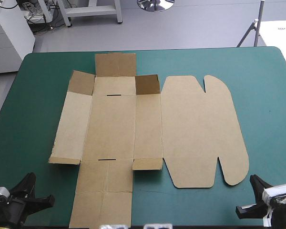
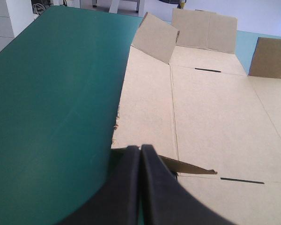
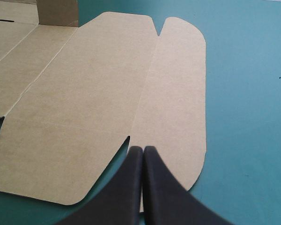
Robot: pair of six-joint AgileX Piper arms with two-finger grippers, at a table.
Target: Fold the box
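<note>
1. The box (image 1: 109, 129) is a cut brown sheet lying flat in the middle of the teal-green cover (image 1: 267, 95). It reaches close to the near edge and is not yet folded into shape.
2. Its widest span runs left to right. The narrow left wall panel (image 1: 71, 126) is at one end and the rounded lid panel (image 1: 200, 129) at the other. The end flaps stick out toward the far and near edges.
3. Small corner flaps (image 1: 148, 84) at the far end stand up. The near ones are barely lifted.
4. The left gripper (image 2: 141, 149) is pinched together on nothing. It sits at the near-left corner, and the left wall panel's near corner is just ahead of its tip.
5. The right gripper (image 3: 143, 150) is also closed and empty, at the near-right corner. The lid's rounded edge is directly ahead (looks just under the tip in the wrist view).
6. Judgement: each arm is nearest its own side of the sheet, so the left should take the wall panel and the right the lid side. Both must reach forward and inward.
</note>
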